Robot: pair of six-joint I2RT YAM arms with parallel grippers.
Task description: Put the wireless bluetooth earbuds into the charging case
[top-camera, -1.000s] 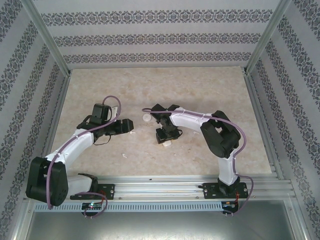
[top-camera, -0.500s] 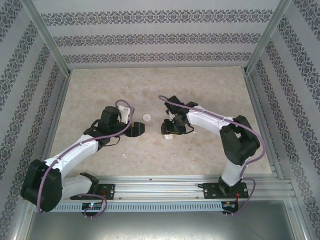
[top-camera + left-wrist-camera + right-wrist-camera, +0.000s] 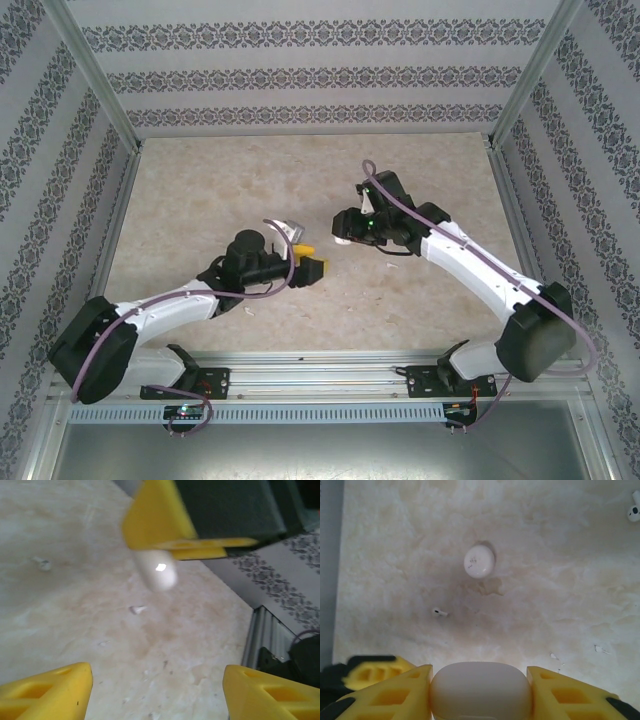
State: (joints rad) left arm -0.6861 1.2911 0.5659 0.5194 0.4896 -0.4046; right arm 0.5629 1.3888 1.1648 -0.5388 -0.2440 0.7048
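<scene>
Right wrist: your right gripper [image 3: 479, 670] clamps the charging case [image 3: 480, 695] between both pads, on the near side of the white disc [image 3: 479, 561]. It looks glossy, light and slippery, so squeeze its flat sides. Left wrist: your left gripper [image 3: 156, 676] gapes, empty. Top external: the case is held just right of the disc.

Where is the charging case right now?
The charging case is clamped in the right gripper, at the bottom of the right wrist view; a white disc lies beyond.
</scene>
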